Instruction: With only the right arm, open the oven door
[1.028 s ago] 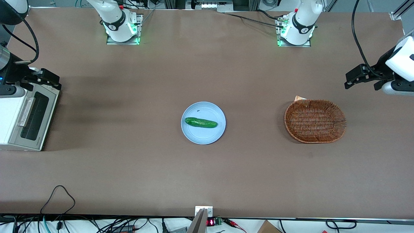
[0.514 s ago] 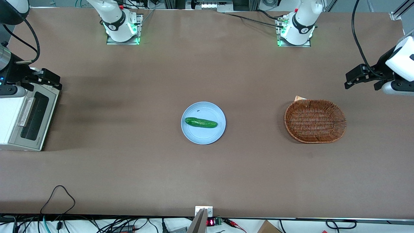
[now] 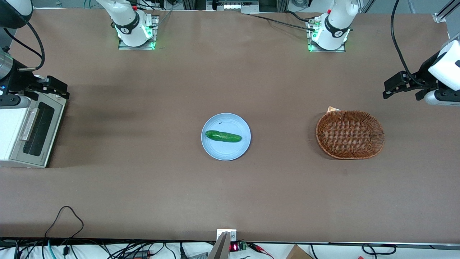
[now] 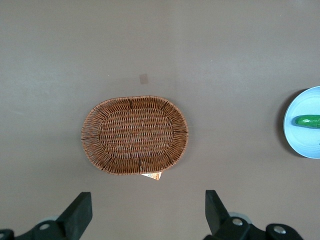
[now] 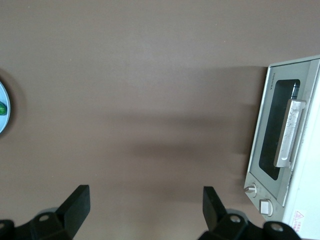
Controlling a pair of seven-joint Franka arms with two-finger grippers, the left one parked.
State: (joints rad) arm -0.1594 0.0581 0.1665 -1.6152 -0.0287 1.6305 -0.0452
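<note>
The white oven [image 3: 14,131] stands at the working arm's end of the table. Its silver-grey oven door [image 3: 37,129] with dark glass and a pale bar handle [image 3: 29,123] is shut. The right arm's black gripper [image 3: 64,90] hovers above the door's end that is farther from the front camera, clear of the handle. In the right wrist view the gripper [image 5: 145,195] is open and empty over bare table, with the oven door [image 5: 267,132], its handle [image 5: 290,131] and a round knob [image 5: 250,189] off to one side.
A blue plate [image 3: 233,147] with a green cucumber [image 3: 222,136] sits mid-table. A wicker basket [image 3: 350,135] lies toward the parked arm's end and also shows in the left wrist view [image 4: 135,135]. Cables hang along the table's near edge.
The right gripper has drifted very slightly toward the table's middle above the oven. The oven door stays shut.
</note>
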